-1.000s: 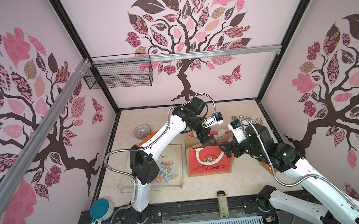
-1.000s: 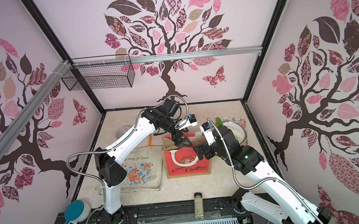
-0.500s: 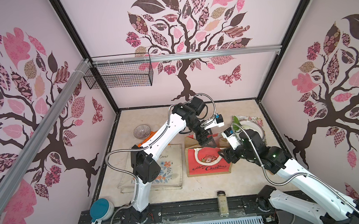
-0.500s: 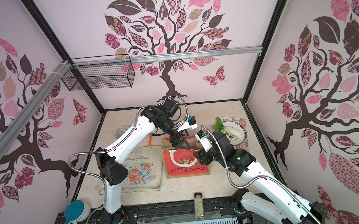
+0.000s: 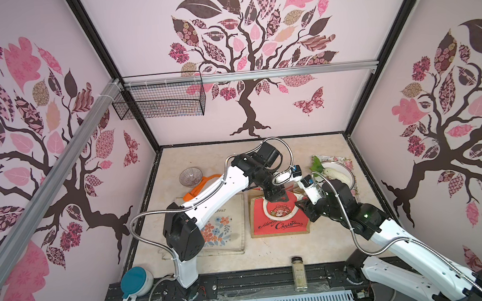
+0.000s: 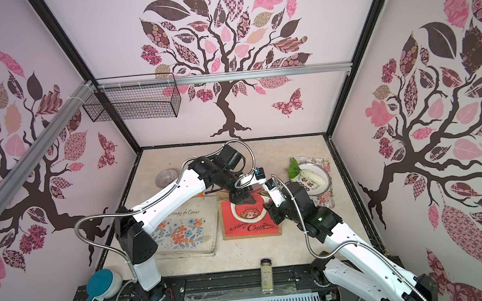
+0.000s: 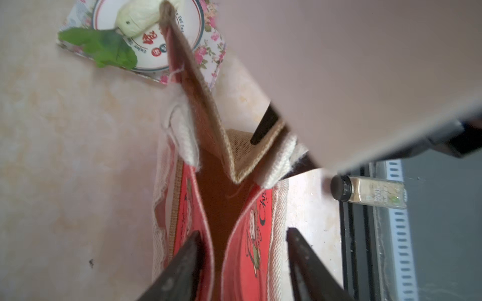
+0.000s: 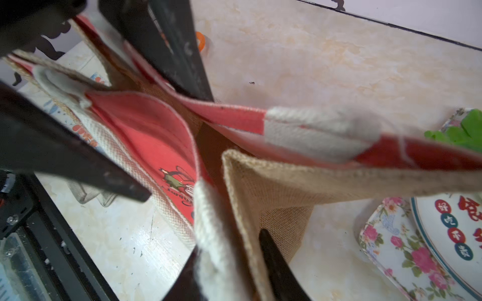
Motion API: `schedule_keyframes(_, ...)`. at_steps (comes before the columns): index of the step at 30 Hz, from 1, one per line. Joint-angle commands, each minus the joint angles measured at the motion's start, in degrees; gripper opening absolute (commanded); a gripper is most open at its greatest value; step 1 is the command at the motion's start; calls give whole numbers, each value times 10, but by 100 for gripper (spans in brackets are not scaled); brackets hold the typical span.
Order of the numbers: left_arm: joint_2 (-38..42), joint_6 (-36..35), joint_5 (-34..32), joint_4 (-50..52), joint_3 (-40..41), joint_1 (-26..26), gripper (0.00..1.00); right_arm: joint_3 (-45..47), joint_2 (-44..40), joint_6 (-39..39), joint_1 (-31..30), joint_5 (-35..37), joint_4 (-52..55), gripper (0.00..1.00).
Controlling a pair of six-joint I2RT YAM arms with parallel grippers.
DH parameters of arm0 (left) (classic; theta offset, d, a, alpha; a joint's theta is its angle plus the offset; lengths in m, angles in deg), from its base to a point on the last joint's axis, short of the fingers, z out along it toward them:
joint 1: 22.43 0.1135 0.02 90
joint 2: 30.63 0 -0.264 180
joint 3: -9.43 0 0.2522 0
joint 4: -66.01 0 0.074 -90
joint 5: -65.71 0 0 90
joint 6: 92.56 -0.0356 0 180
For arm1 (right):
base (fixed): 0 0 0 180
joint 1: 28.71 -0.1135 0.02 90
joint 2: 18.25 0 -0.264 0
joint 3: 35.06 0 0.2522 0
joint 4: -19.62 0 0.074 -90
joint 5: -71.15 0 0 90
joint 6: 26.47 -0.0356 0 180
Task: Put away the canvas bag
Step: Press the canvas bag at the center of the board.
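**Canvas bag lies flat — red bag grabbed**

The canvas bag [image 5: 224, 225] lies flat on the table [image 5: 205, 159]; beside it, the right gripper [image 8: 229, 247] pinches the red bag [image 5: 279, 224] by its rim, maybe to open it; the left gripper [image 7: 242, 232] straddles that rim — tight or not, I cannot tell.

Bright, flat, diffuse light in both top views; only soft shadows on the table [image 5: 205, 159] beside the red bag [image 5: 279, 224]. The walls [image 5: 332, 107] bow toward frame edges. Wrist views: bag fabric nearest the lens is blurred, table just beyond the bag slightly washed out, mild sheen.
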Motion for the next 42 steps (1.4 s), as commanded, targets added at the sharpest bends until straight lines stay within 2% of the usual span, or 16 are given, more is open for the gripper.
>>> schedule_keyframes(1, 20, 1, 14, -74, 30, -5, 29, -11, 0, 2, 2, -17, -36, 29)
schedule_keyframes(3, 16, -6, 37, -69, 30, -5, 34, -4, -5, -7, 3, -37, -57, 25)
schedule_keyframes(5, 3, -12, 44, -37, 20, -5, 48, 3, -14, -20, 3, -46, -82, 21)
schedule_keyframes(8, -9, -15, 45, -17, 20, -5, 51, 14, -23, -20, 3, -55, -109, 10)
schedule_keyframes(10, -15, -20, 49, -12, 19, -5, 47, 21, -21, -13, 3, -54, -121, 5)
schedule_keyframes(11, -18, -20, 47, -12, 18, -5, 39, 25, -20, -12, 3, -56, -126, 5)
schedule_keyframes(12, -21, -19, 45, -10, 15, -5, 25, 30, -19, -14, 3, -56, -131, 5)
schedule_keyframes(15, -26, -25, 35, 13, -4, -1, 2, 53, -43, -27, 3, -26, -150, 17)
schedule_keyframes(16, -25, -25, 35, 18, -8, 2, 2, 60, -54, -31, 3, -10, -155, 27)
schedule_keyframes(18, -18, -30, 44, 25, -11, 12, 0, 73, -82, -35, 3, 28, -164, 59)
schedule_keyframes(20, -4, -30, 44, 22, -7, 21, 0, 66, -102, -33, 3, 58, -158, 82)
schedule_keyframes(23, 19, -31, 81, 16, 4, 43, 0, 20, -100, -21, 7, 56, -126, 97)
schedule_keyframes(27, 48, -73, 122, 27, 21, 69, 0, -65, -49, 26, 20, 7, -76, 99)
schedule_keyframes(32, 63, -102, 192, 31, 32, 88, 0, -115, 6, 57, 75, -137, -67, 100)
schedule_keyframes(37, 72, -85, 190, 8, 47, 89, 0, -127, 34, 74, 136, -261, -78, 100)
schedule_keyframes(42, 59, -42, 205, -9, 42, 102, 0, -105, 30, 68, 142, -354, -90, 100)
